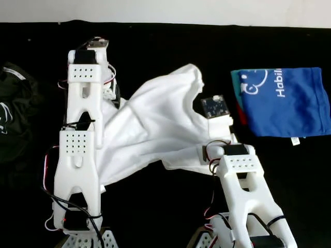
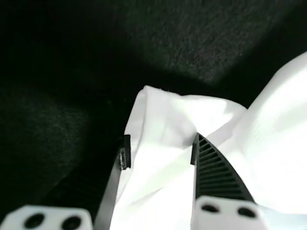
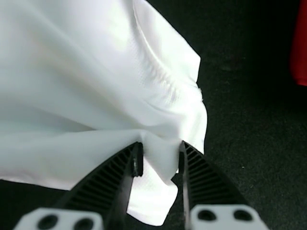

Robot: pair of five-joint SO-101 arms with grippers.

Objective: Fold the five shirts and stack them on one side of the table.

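A white shirt [image 1: 150, 129] lies crumpled across the middle of the black table [image 1: 170, 217], stretched between both arms. My left gripper [image 1: 111, 95] stands at the shirt's left end. Its fingers [image 2: 199, 151] are apart on either side of a flat fold of the white cloth [image 2: 163, 129], so it is open. My right gripper [image 3: 158, 160] is shut on a bunched edge of the white shirt [image 3: 96, 72], at the shirt's right side below my wrist camera [image 1: 213, 106]. A folded blue shirt [image 1: 287, 103] tops a stack at the right.
Teal and red edges [image 1: 239, 106] of other folded shirts show under the blue one, and a red edge [image 3: 300, 48] also appears in the right wrist view. Dark garments [image 1: 15, 108] lie heaped at the table's left edge. The black cloth is bare between the arm bases.
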